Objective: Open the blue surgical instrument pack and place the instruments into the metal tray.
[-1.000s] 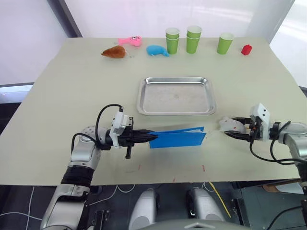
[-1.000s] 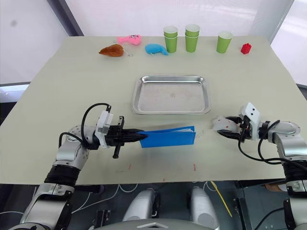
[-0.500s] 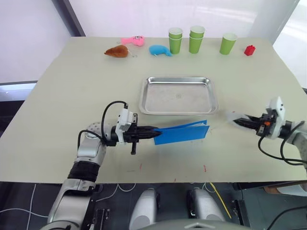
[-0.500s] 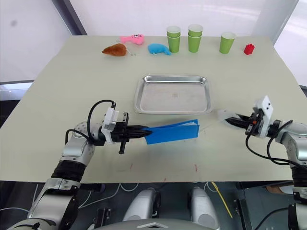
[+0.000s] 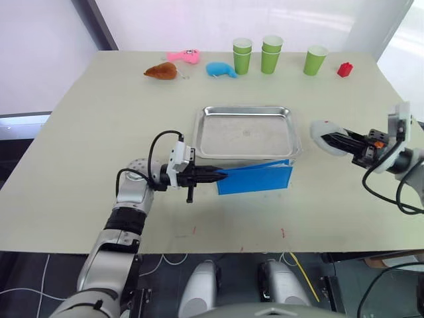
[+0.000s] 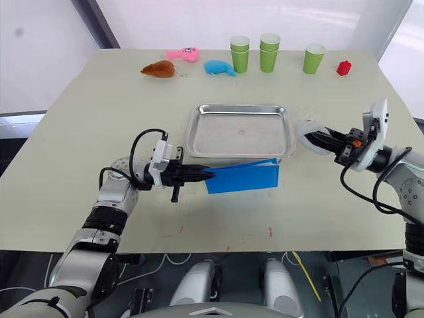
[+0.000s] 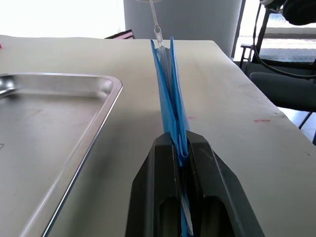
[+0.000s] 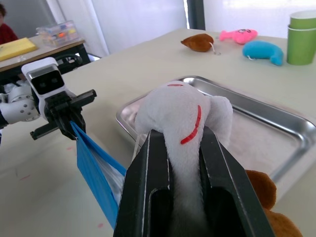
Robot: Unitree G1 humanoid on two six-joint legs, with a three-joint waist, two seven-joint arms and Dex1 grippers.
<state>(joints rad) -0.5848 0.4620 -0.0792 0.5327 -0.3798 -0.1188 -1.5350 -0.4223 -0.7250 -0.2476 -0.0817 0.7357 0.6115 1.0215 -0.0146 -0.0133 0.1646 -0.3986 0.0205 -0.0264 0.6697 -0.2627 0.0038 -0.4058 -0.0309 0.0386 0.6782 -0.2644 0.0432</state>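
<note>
The left pincer (image 5: 215, 175) clamps the flat blue fabric instrument pack (image 5: 255, 179) on edge, long axis running left-right beside the shiny steel tray's (image 5: 246, 154) near rim; the right pincer (image 5: 326, 138) grips a pale grey plush toy (image 5: 319, 129).

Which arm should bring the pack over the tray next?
Left. Its gripper is shut on the blue pack beside the metal tray; the right gripper is occupied by a white plush.

Green cups (image 5: 268, 54), red block (image 5: 343, 69), perhaps plush toys (image 5: 192, 65).
</note>
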